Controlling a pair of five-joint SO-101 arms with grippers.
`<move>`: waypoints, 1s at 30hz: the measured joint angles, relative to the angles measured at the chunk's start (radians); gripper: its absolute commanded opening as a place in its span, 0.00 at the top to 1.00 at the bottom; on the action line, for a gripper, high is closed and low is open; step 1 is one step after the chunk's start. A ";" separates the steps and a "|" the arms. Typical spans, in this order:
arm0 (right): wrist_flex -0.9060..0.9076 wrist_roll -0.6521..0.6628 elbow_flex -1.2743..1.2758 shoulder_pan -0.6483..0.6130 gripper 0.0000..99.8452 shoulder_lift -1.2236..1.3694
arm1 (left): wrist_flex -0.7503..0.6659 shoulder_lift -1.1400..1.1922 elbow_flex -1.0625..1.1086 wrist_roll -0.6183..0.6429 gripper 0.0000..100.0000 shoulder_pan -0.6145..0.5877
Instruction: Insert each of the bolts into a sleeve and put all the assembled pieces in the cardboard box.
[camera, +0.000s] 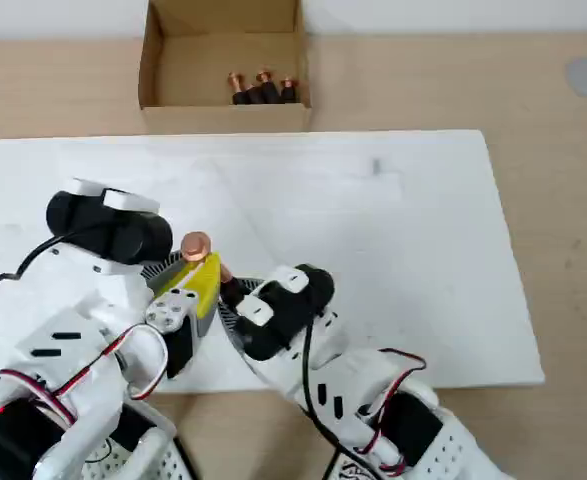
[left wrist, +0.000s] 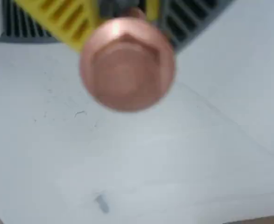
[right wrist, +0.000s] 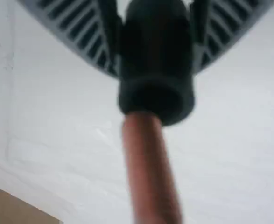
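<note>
Bolt going into sleeve, looks like the last pair
My left gripper (camera: pixel 201 264) is clamped on the bolt (left wrist: pixel 127 65), right gripper (camera: pixel 235 292) clenched round the black sleeve (right wrist: pixel 156 70), shaft tip just at its mouth, above the white mat (camera: pixel 393 250); next I'd push it home, then carry it to the cardboard box (camera: pixel 153 75) with four assembled pieces (camera: pixel 261 88)

The bolt (left wrist: pixel 127 65) is blurred, and its shank (right wrist: pixel 151 172) runs off the picture's edge.
</note>
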 measured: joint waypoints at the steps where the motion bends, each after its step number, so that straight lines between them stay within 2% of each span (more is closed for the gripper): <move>1: 0.000 0.000 0.000 0.000 0.99 0.000 | 0.000 0.000 0.000 0.000 0.99 0.000; 10: 0.000 0.000 -0.002 0.000 0.99 0.000 | 0.008 0.002 -0.034 0.048 0.99 -0.005; 22: 0.000 0.000 -0.003 0.000 0.99 0.000 | 0.040 0.002 -0.054 0.051 0.99 -0.002; 30: 0.000 0.000 -0.003 0.000 0.99 -0.003 | 0.054 0.009 -0.054 0.044 0.99 0.043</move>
